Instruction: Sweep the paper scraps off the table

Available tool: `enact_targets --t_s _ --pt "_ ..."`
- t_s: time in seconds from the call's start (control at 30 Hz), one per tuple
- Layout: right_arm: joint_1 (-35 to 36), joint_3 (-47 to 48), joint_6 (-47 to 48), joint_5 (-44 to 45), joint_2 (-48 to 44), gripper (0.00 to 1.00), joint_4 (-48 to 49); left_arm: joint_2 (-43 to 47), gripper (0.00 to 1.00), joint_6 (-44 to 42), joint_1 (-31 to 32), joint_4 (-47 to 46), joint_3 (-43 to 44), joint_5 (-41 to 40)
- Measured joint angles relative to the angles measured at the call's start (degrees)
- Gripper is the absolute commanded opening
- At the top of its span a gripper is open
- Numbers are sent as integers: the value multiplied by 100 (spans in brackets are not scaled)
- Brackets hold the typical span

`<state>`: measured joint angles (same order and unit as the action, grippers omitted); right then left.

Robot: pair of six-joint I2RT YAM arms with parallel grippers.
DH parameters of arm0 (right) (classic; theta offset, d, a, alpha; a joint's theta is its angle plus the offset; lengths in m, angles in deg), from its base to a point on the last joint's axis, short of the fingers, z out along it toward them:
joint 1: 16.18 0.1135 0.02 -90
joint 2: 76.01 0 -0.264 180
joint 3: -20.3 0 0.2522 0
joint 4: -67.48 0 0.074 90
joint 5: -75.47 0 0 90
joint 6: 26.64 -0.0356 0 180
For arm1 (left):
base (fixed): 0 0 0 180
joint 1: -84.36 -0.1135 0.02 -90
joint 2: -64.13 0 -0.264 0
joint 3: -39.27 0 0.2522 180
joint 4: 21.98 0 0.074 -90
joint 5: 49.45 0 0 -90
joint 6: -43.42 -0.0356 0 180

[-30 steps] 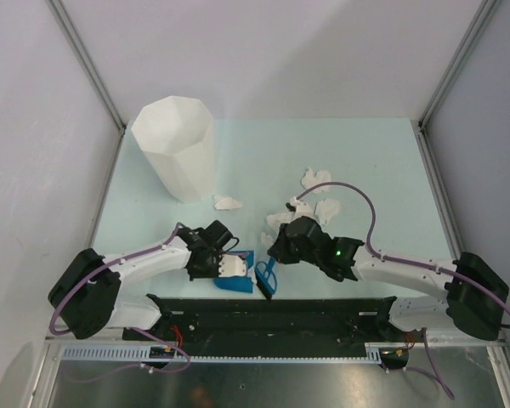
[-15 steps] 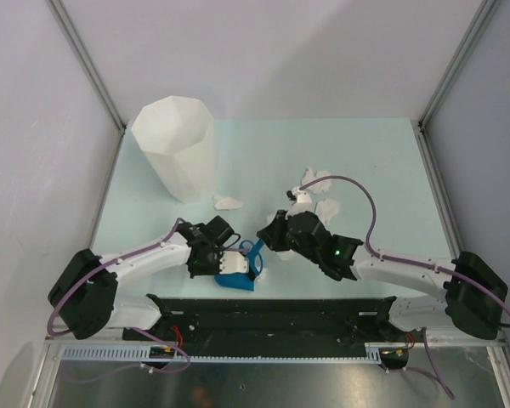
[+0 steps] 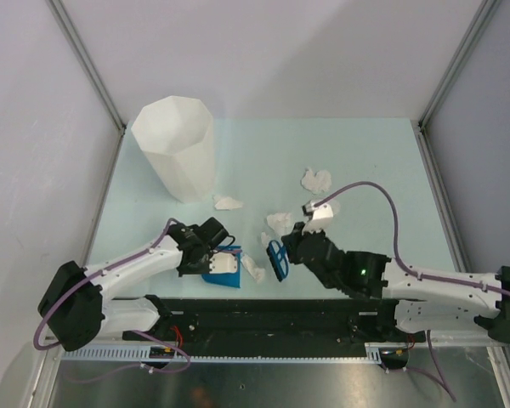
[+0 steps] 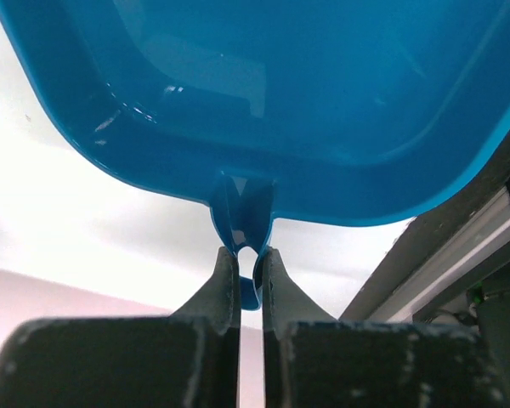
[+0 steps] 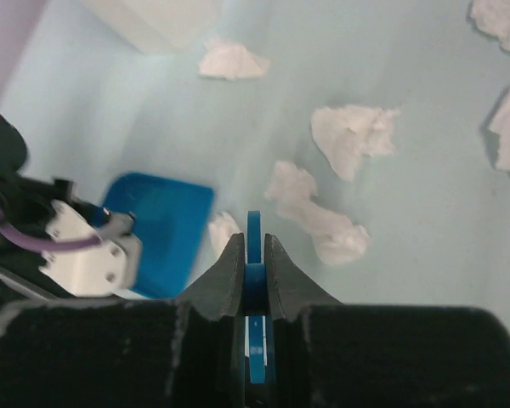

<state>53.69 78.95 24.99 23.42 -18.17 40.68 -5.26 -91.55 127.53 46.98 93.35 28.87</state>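
– Green worktop [image 3: 374, 153] between grey walls: what lay on it then?
– Mostly paper scraps [image 5: 353, 136]. One wad [image 3: 228, 202] sat near the foot of the white bin [image 3: 175, 144], and others lay mid-worktop and further back on the right. One small wad [image 3: 255, 274] lay just beside the mouth of the blue dustpan [image 3: 221, 274], close to the front rail.
– And your pincers?
– My left pincer [image 4: 242, 265] was clamped tight on the dustpan's little handle tab, keeping the pan low at the front. My right pincer [image 5: 253, 248] was closed on the handle of the blue brush [image 3: 278, 257].
– What had just changed?
– A second before, my right arm held the brush down by the rail, right of the pan. Then it swung the brush in to the pan's mouth. By this moment it had drawn back rightward, and the brush hung tilted, apart from the pan. My left arm had nudged the pan a little leftward.
– Meaning?
– I judged that a stroke had ended short, because the small wad had stopped beside the lip. My left wrist camera showed only bare blue pan, and I could not tell which face. Most scraps were still loose, so the sweeping was at an early stage.
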Motion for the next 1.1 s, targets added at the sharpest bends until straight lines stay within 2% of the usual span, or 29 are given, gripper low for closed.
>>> enact_targets --t_s 0.2,0.47,0.6,0.77,0.87,1.1 --pt "861 0 -317 1071 643 0 -540 -179 0 168 70 247 -28 -752" --pt "931 0 -599 1377 1652 0 -240 -1008 0 538 304 264 79 -1064" --pt "686 0 -629 938 1899 0 474 -1211 0 560 348 269 232 -894" --pt "111 -2 -861 -267 2280 0 1759 -1270 0 553 358 256 376 -605" --pt "-188 -2 -1045 -675 2315 0 2273 -1268 0 542 358 256 396 -354" --pt "-664 -11 -907 -664 1690 0 2350 -1128 0 487 254 254 431 522"
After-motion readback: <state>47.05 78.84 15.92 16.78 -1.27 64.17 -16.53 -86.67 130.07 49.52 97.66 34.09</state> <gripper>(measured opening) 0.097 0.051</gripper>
